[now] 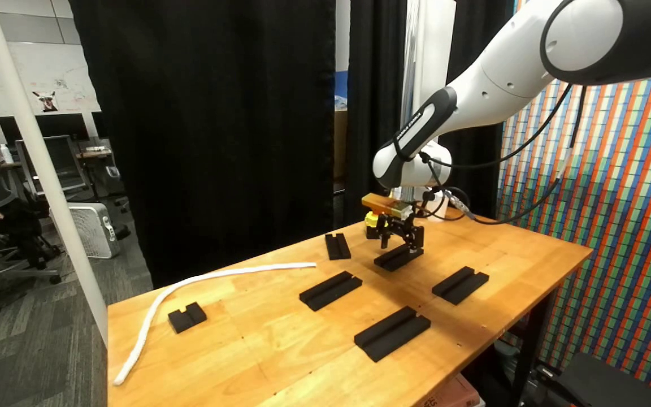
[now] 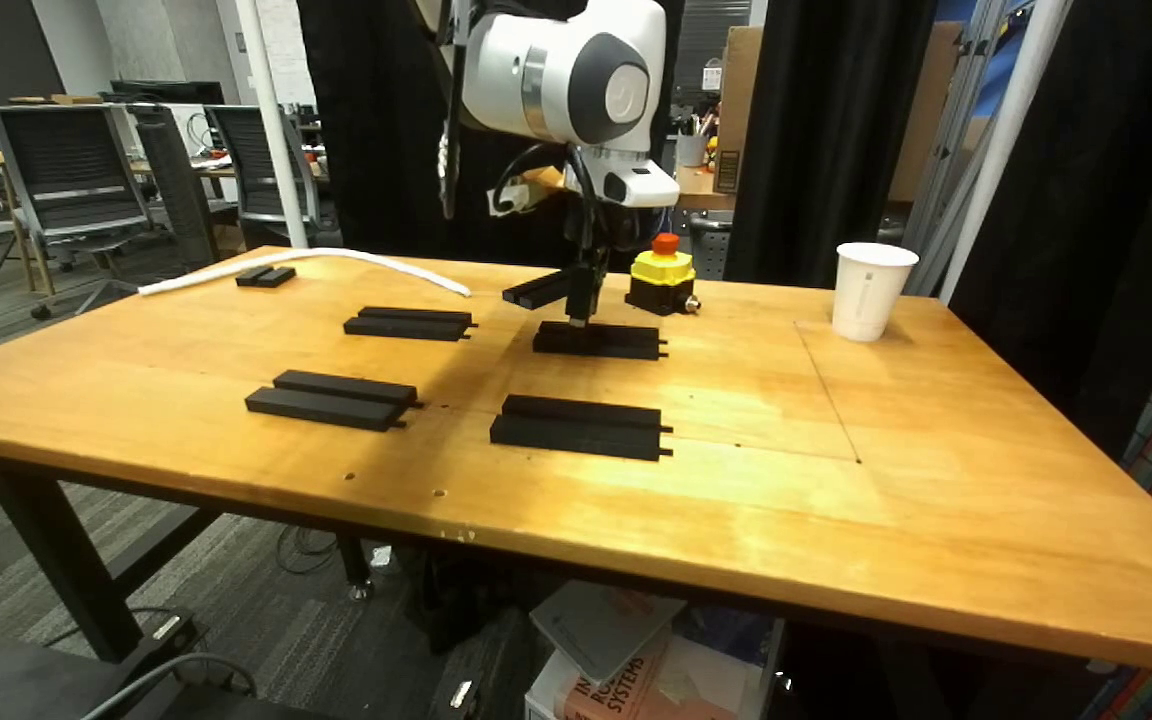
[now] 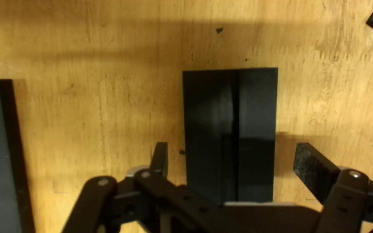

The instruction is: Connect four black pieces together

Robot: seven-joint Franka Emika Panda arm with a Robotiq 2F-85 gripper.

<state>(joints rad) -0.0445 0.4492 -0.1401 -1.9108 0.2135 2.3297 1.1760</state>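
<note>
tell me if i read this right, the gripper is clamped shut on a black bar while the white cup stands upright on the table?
Wrong about the grip: the gripper is open, not clamped shut. The wrist view shows its fingers spread wide, with the table showing between each and the black bar. The white cup does stand upright on the table.

Robotics lab, by the look of it, with office space behind! In an exterior view, there's the white Franka arm at two o'clock, stretched over a wooden counter. Black curtains at ten; beyond their edge a marked-up whiteboard, and office chairs and monitors around nine. In an exterior view, a red button on a yellow box at one; down at six, an orange book reading SYSTEMS!
</note>
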